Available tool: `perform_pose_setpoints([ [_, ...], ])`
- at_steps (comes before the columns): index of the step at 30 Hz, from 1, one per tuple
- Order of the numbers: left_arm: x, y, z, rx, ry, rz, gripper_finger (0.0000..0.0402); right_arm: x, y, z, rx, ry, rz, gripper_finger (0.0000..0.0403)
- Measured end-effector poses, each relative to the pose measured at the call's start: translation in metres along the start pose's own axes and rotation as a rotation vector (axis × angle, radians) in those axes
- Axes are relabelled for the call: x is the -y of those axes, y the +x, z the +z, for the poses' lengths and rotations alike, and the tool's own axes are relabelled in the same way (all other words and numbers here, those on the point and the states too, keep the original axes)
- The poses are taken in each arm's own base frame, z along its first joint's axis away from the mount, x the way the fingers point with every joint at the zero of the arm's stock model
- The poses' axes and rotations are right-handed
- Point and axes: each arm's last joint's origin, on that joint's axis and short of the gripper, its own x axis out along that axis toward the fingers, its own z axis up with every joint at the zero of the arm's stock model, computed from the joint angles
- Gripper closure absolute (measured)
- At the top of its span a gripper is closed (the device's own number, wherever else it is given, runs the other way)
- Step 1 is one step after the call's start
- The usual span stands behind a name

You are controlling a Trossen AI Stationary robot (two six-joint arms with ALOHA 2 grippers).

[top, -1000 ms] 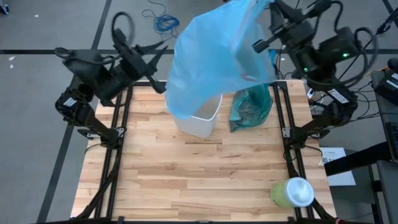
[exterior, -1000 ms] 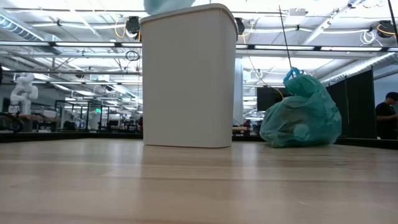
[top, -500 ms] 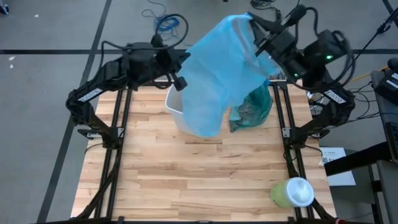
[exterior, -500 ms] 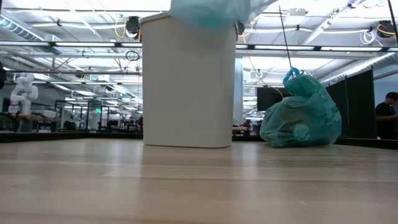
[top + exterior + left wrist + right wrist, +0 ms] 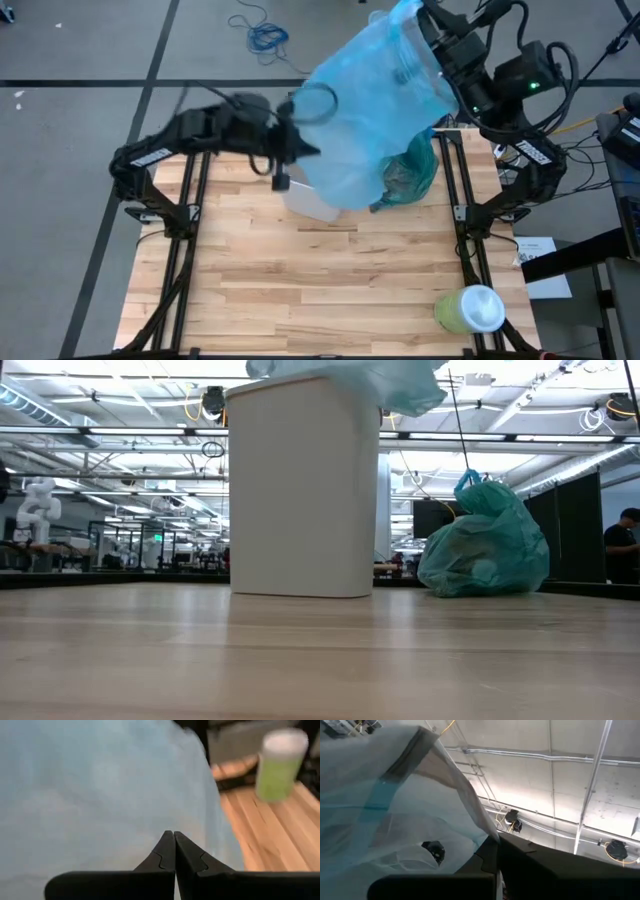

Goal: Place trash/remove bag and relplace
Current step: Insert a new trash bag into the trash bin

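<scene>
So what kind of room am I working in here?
Most likely a big robotics lab or workshop. Behind the wooden table the low view shows an open hall with exposed ceiling pipes, a white robot arm at another station, and a person at the far right edge.

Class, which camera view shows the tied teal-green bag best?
The low view: the teal-green bag sits whole on the table beside the bin. The high view half hides it under the sky-blue bag; neither wrist view shows it.

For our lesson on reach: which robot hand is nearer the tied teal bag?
Left. The right hand is up behind the teal bag, gripping the sky-blue bag; the left hand is lower, by the bin.
</scene>
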Motion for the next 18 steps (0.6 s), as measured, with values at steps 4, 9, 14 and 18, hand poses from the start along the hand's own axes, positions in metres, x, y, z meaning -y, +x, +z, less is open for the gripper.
perform_pose_setpoints([
  [4, 0.02, 0.017, -0.006, -0.021, 0.051, -0.059, 0.0401, 0.0, 0.0, 0.0, 0.0, 0.0, 0.0, 0.0403],
  [9, 0.038, 0.037, -0.009, -0.019, 0.077, -0.022, 0.0401, 0.001, 0.0, 0.001, 0.011, 0.019, -0.014, 0.0403],
  [14, 0.035, 0.064, -0.021, -0.084, 0.092, 0.187, 0.0401, 0.003, 0.0, 0.002, 0.023, 0.055, -0.029, 0.0403],
  [18, 0.019, 0.072, -0.033, -0.206, 0.082, 0.44, 0.0401, 0.002, 0.0, 0.002, 0.021, 0.059, -0.024, 0.0403],
])
